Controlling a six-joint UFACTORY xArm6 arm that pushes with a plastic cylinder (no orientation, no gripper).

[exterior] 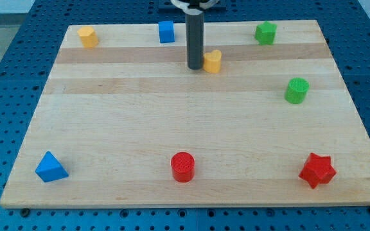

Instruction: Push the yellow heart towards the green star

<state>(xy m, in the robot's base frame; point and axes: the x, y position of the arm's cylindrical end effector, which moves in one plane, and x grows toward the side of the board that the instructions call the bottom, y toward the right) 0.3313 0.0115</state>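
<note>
The yellow heart [213, 61] lies near the view's top, a little right of centre. My tip [194, 67] stands right against the heart's left side. The green star [266, 32] sits at the view's top right, up and to the right of the heart. The rod rises straight up from the tip to the view's top edge.
A green cylinder [296, 90] lies right of the heart. A blue cube [166, 31] and a yellow block [88, 36] lie along the top. A blue triangle [50, 167], a red cylinder [183, 167] and a red star [317, 170] lie along the bottom of the wooden board [108, 115].
</note>
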